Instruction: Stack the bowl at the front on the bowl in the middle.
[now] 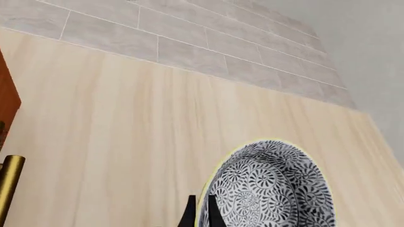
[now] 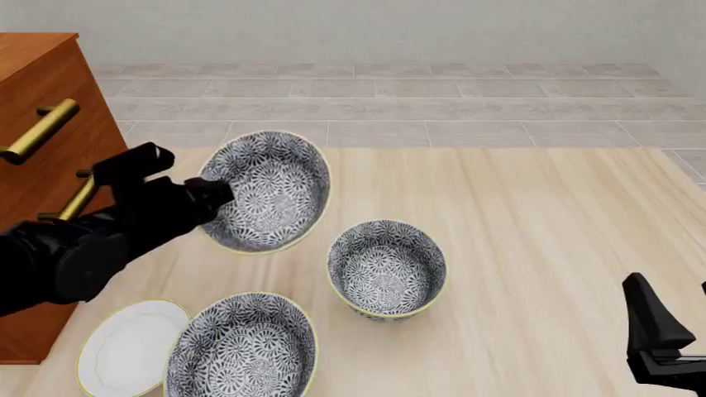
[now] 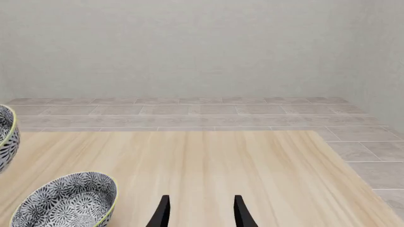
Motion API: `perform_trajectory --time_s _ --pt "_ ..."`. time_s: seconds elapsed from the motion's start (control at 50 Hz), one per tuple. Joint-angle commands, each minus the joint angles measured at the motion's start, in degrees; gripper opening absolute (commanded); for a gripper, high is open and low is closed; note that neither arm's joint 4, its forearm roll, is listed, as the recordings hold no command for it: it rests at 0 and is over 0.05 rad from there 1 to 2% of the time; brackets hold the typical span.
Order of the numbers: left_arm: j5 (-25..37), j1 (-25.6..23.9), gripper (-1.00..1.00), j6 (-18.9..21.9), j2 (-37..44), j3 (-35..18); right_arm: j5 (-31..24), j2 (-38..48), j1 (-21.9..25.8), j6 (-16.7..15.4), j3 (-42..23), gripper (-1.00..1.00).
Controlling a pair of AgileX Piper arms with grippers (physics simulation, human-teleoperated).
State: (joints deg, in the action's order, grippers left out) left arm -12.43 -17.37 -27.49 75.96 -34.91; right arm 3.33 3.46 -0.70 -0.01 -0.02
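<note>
Three alike grey-and-white floral bowls show in the front view. The bowl at the front [image 2: 243, 349] rests on the table near the front edge. The bowl in the middle [image 2: 386, 266] stands upright and empty, also visible from the right wrist [image 3: 66, 201]. A third floral bowl [image 2: 268, 190] hangs tilted above the table's back left, its inside facing the camera. My left gripper [image 2: 215, 197] is shut on its rim, and the left wrist view shows the fingertips [image 1: 189, 215] pinching that bowl [image 1: 265, 189]. My right gripper [image 3: 198, 213] stands open and empty at the front right [image 2: 673, 351].
A flat white plate [image 2: 124, 347] lies left of the front bowl. A brown wooden cabinet [image 2: 45, 99] with brass handles [image 2: 42, 131] stands at the table's left edge, close to my left arm. Beyond the table's far edge lies a tiled floor [image 2: 441, 99].
</note>
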Motion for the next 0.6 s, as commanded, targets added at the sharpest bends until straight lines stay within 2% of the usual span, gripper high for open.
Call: perform_trajectory --time_s 0.02,0.06,0.08,0.12,0.16,0.2,0.26,0.28,0.3,0.6 --pt "0.65 -3.82 -1.0 0.82 -1.69 -0.84 0.0 -0.01 0.0 -0.01 0.0 1.0" --pt "3.37 -4.3 -1.0 1.0 -3.01 -2.5 0.0 0.0 0.0 0.0 0.0 1.0" --pt "1.41 -4.57 -1.0 1.2 -1.96 -1.63 -0.01 -0.01 0.0 0.01 0.0 1.0" --pt "4.07 -5.13 -1.0 1.53 -2.78 -3.24 0.0 0.0 0.0 -0.01 0.0 1.0" --pt "2.83 -5.87 -1.0 2.18 -1.93 -2.72 -0.01 -0.01 0.0 0.0 0.0 1.0" --pt "5.86 -6.45 -1.0 2.51 -3.09 -4.58 -0.01 -0.02 0.01 -0.01 0.0 1.0" --pt "2.82 -7.03 -1.0 2.79 -1.23 -3.37 0.01 0.03 0.0 0.0 0.0 1.0" --pt "4.8 -7.5 -1.0 2.75 -1.89 -4.59 0.01 0.03 0.0 0.0 0.0 1.0" --pt "3.42 -8.18 -1.0 2.95 -0.85 -4.18 0.0 -0.01 0.0 0.0 0.0 1.0" --pt "3.32 -13.28 -1.0 3.31 3.76 -7.98 0.01 0.01 0.0 0.0 0.0 1.0"
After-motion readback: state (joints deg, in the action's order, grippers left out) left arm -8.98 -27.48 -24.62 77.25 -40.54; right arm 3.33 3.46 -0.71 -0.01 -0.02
